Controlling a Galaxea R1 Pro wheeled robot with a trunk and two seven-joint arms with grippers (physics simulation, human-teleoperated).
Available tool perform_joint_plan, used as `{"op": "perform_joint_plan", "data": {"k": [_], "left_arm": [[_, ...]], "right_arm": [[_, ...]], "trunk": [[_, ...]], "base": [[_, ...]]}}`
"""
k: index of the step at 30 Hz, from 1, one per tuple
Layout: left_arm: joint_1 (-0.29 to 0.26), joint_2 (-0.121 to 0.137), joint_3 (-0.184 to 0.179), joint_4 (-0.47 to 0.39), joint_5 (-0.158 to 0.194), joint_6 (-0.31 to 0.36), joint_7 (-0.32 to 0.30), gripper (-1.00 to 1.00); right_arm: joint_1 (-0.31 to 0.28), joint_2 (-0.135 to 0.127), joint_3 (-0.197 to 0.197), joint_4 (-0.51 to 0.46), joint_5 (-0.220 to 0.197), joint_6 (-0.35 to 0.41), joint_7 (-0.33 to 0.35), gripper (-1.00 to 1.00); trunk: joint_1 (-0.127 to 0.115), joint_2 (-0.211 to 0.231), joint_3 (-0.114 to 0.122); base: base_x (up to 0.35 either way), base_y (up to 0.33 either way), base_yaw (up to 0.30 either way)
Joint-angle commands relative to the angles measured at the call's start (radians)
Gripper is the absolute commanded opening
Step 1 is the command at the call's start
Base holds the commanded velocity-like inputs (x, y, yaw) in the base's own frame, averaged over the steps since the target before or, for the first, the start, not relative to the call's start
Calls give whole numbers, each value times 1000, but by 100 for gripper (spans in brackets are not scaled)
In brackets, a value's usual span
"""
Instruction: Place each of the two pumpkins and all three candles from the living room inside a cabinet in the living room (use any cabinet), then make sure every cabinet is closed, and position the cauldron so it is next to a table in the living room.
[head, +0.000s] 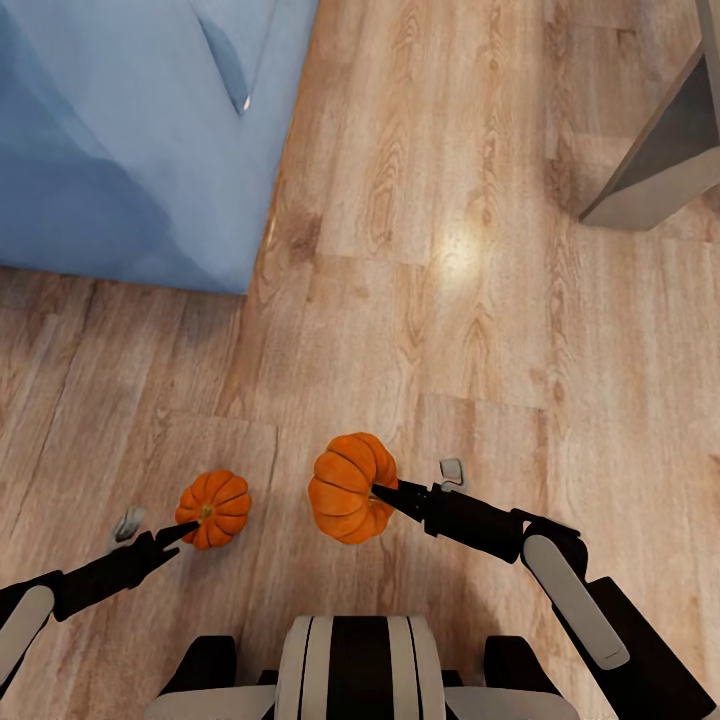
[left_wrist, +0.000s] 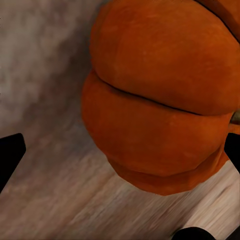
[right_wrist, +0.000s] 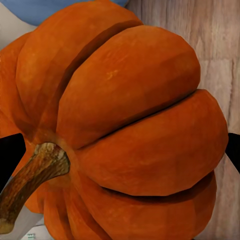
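I carry one of two bright orange ribbed pumpkins above the wood floor. The smaller-looking pumpkin (head: 216, 507) is at the tips of my left gripper (head: 188, 530), which is open. It looms close in the left wrist view as pumpkin (left_wrist: 160, 105), with a dark fingertip (left_wrist: 9, 157) at the edge. The other pumpkin (head: 350, 487) is in my right gripper (head: 385, 495), shut on it near the stem. The right wrist view has this pumpkin (right_wrist: 135, 125) and its brown stem (right_wrist: 30, 177) right up close.
A blue sofa (head: 120, 130) takes up the upper left. A grey furniture corner (head: 660, 165) juts in at the upper right. Light wood floor (head: 440, 250) stretches between them. My trunk (head: 355, 670) is at the lower edge.
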Motion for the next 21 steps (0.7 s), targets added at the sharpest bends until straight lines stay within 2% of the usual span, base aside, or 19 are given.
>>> {"op": "perform_joint_plan", "data": {"k": [1,6,12,21], "left_arm": [[0,-1,2,2,-42,-11,2,100],[1,-1,2,2,-42,-11,2,100],[1,-1,2,2,-42,-11,2,100],[1,0,2,-2,-42,-11,2,100]], "right_arm": [[0,0,1,0,-11,8,-3,-100],[0,-1,1,0,-11,8,-3,-100],[0,-1,1,0,-11,8,-3,-100],[0,-1,1,0,-11,8,-3,-100]], "trunk": [[0,0,0],[0,0,0],[0,0,0],[0,0,0]], "base": [[0,0,0],[0,-13,0],[0,-125,0],[25,-9,0]]}}
